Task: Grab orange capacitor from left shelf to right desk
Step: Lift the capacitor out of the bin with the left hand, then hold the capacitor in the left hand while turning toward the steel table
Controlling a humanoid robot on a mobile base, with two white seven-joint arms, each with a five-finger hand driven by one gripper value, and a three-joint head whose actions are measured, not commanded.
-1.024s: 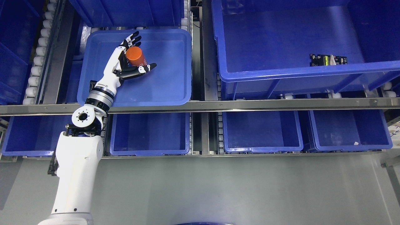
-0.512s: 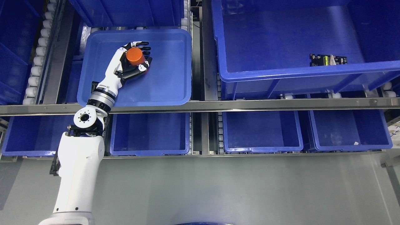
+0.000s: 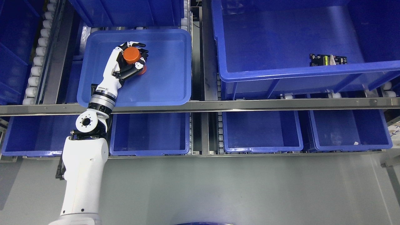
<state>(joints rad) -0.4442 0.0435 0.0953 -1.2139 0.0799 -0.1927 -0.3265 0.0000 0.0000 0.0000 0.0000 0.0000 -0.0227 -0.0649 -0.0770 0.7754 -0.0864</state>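
Observation:
The orange capacitor is a short orange cylinder in the shallow blue tray on the left shelf. My left hand is wrapped around it, black fingers curled over its top and side and the thumb closed under it. The white left arm reaches up from the lower left. The right arm is out of view.
A large deep blue bin at the right holds a small circuit board. Several empty blue bins stand on the lower shelf row behind a metal rail. White rollers line the far left. Grey floor lies below.
My left hand's fingers and thumb have closed around the orange capacitor. The hand and capacitor have shifted slightly left, and the forearm has moved a little to the right.

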